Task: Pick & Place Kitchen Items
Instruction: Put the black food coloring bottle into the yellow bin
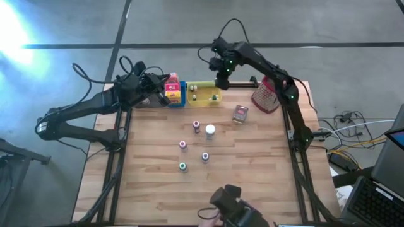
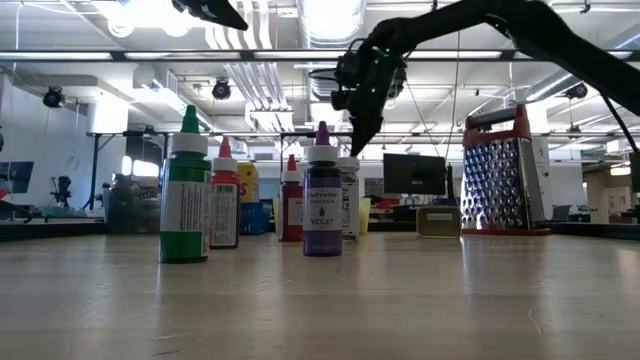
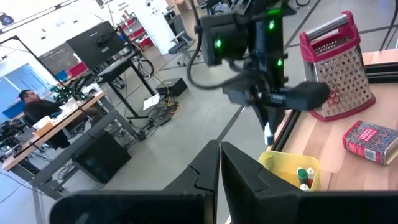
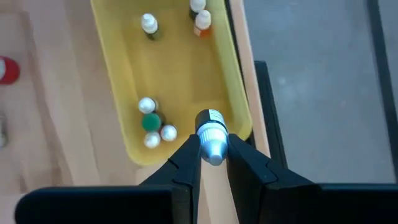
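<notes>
My right gripper hangs over the right end of the yellow tray at the table's far edge, shut on a tiny white-capped bottle. Several small bottles lie in the tray. More capped bottles stand upright on their bases mid-table, among them a green one and a violet one. A red tin rests on the table right of them. My left gripper waits shut and empty at the far left, beside a pink and yellow box. My right gripper pinches the little bottle at its white cap end between its two fingers. The fingers come from above, slanting steeply down. The bottle's labelled body sticks out below the fingertips, and the bottle hangs clear above the tray's end.
The tall metal grater with its red handle stands at the far right, close to the right arm. A blue tray sits between the box and the yellow tray. At the near edge of the wooden table is a hand with a dark device.
</notes>
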